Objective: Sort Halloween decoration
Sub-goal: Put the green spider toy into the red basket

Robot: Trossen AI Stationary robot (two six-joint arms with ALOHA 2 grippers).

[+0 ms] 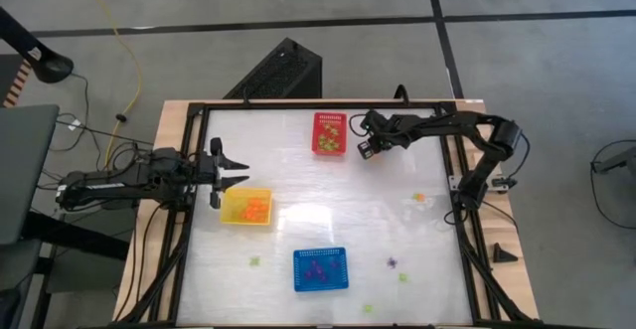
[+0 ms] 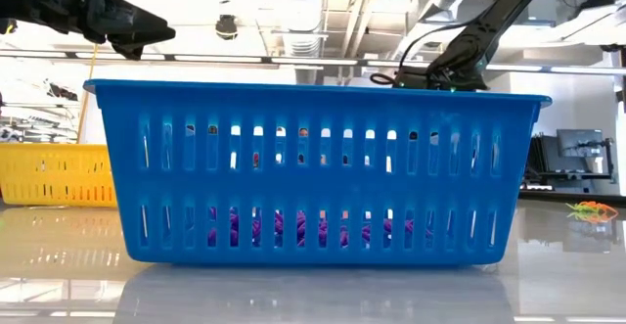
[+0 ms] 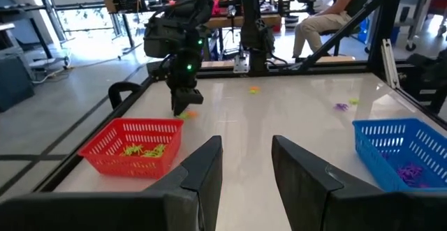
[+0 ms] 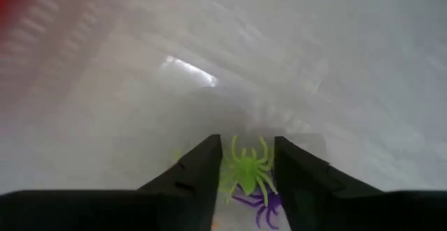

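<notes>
Worktop (image 1: 328, 220): white glossy surface in a black frame, on a wooden base.

Resting directly on it:
- red basket (image 1: 329, 134), far edge, near centre; light green trinkets inside.
- yellow basket (image 1: 246, 207), left side; orange trinkets inside.
- blue basket (image 1: 320, 269), near edge, centre; purple trinkets inside.

Loose trinkets on the bare surface:
- orange trinket (image 1: 419, 198), right side.
- purple trinket (image 1: 393, 263), right of the blue basket.
- green trinket (image 1: 403, 277), just beside the purple one.
- green trinket (image 1: 254, 261), left of the blue basket.
- green trinket (image 1: 367, 308), near front edge.
</notes>
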